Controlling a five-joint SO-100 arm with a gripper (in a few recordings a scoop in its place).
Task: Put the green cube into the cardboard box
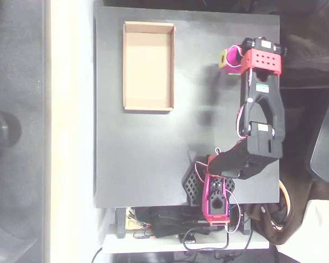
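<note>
From my overhead view, the cardboard box (148, 66) sits toward the upper left of the dark worktop (142, 164), lying flat with its open side up and its tan floor bare, so it is ready to receive a drop from above. The middle of the worktop between the box and the arm is open, which gives me a straight path across. Further right, the end effector (228, 58) is at the upper right, level with the box but well apart from it. A yellow-green patch shows against the magenta tip there; I think that is the green cube (223, 58) between the fingers, though the picture is too coarse to rule out the tip's own colouring. So I cannot tell whether the end effector is clenched on it. The arm's red-and-black links run down the right edge to the base at the bottom.
</note>
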